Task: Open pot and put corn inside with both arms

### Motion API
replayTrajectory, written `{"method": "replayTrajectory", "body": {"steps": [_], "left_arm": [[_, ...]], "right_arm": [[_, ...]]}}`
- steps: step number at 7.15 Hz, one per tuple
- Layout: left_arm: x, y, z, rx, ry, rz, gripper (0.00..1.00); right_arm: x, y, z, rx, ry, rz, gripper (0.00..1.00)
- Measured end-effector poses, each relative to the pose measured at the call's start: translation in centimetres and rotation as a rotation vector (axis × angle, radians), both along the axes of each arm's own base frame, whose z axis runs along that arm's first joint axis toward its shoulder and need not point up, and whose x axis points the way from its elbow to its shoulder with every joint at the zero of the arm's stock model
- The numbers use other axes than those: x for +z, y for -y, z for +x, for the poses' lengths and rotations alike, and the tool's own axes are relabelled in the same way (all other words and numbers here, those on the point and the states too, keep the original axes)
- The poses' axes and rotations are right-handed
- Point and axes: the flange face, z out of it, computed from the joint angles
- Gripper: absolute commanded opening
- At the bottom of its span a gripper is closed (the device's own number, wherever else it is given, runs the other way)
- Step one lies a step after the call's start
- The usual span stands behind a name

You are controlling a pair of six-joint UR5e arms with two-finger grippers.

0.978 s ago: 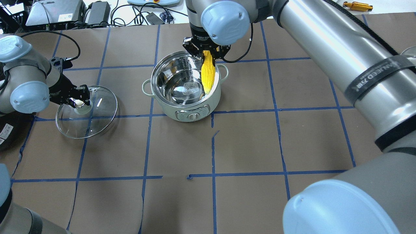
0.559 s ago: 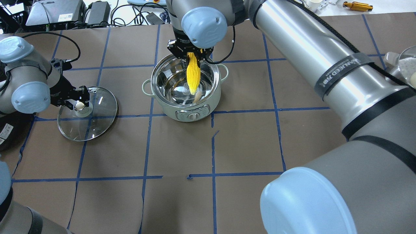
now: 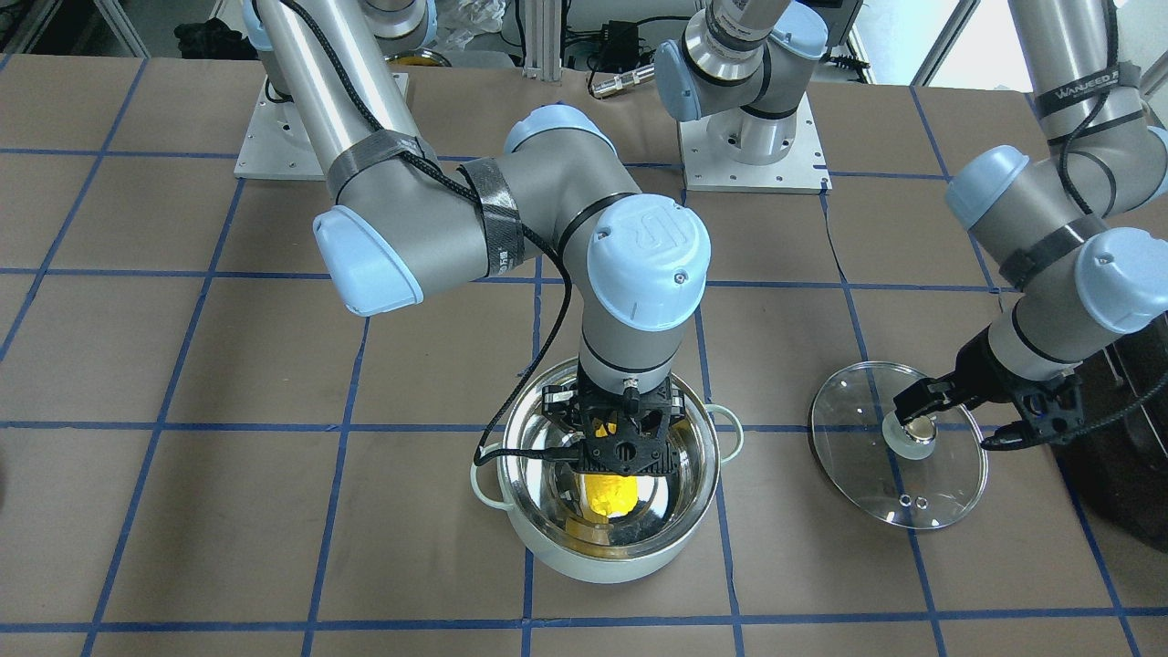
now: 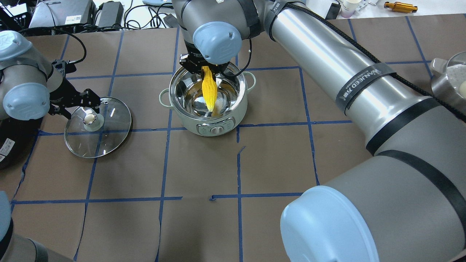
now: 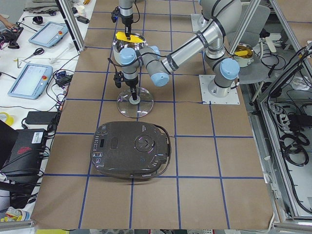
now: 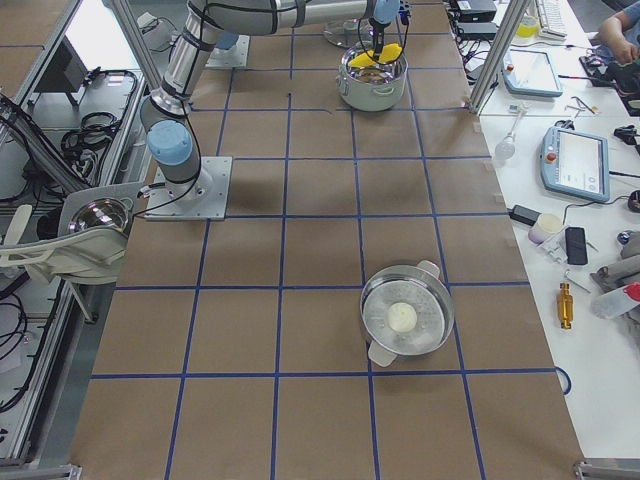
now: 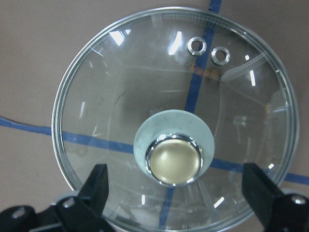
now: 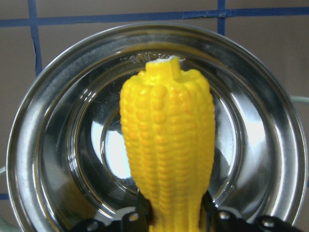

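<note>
The mint-green pot [image 4: 189,123] stands open in mid-table, its steel inside bare. My right gripper [image 4: 206,70] is shut on the narrow end of the yellow corn [image 4: 209,89] and holds it inside the pot's mouth. In the right wrist view the corn [image 8: 166,145] hangs over the pot's floor [image 8: 96,159]. The glass lid [image 4: 109,138] lies flat on the table to the pot's left. My left gripper [image 4: 82,107] is open just above its beige knob [image 4: 89,119]. In the left wrist view the fingers [image 7: 99,186] stand wide on both sides of the knob [image 7: 174,162].
A large black appliance [image 5: 131,148] sits on the table beyond the lid, near the robot's left end. A steel pot with a white lump [image 6: 405,318] stands far to the right. Cables and devices lie past the far table edge [image 4: 72,18].
My left gripper has let go of the lid's knob, opened, and drawn back; the lid now lies flat. My right gripper moved left over the pot's middle with the corn.
</note>
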Motion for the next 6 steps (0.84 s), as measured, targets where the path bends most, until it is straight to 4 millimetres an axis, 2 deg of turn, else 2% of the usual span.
{"method": "replayTrajectory", "body": {"steps": [1, 3, 4, 5, 6], "left_arm": [[1.9, -0.5, -0.5, 0.006, -0.006, 0.009, 0.97], [6.2, -1.5, -3.1, 0.024, -0.006, 0.014, 0.97], [9.3, -2.1, -5.3, 0.036, -0.003, 0.013, 0.97], [13.3, -3.0, -8.5, 0.045, 0.004, 0.007, 0.97], [17.1, -4.4, -12.6, 0.047, 0.011, 0.001, 0.97]], "right_arm": [[-1.1, -0.2, 0.0, 0.000, -0.003, 0.017, 0.83], [-1.3, -0.4, -0.2, -0.004, 0.001, 0.015, 0.83], [-0.2, -0.5, -0.5, -0.005, 0.008, 0.001, 0.99], [1.7, -0.6, -1.6, -0.009, 0.016, -0.020, 1.00], [4.1, -0.6, -3.9, -0.029, 0.020, -0.034, 1.00]]}}
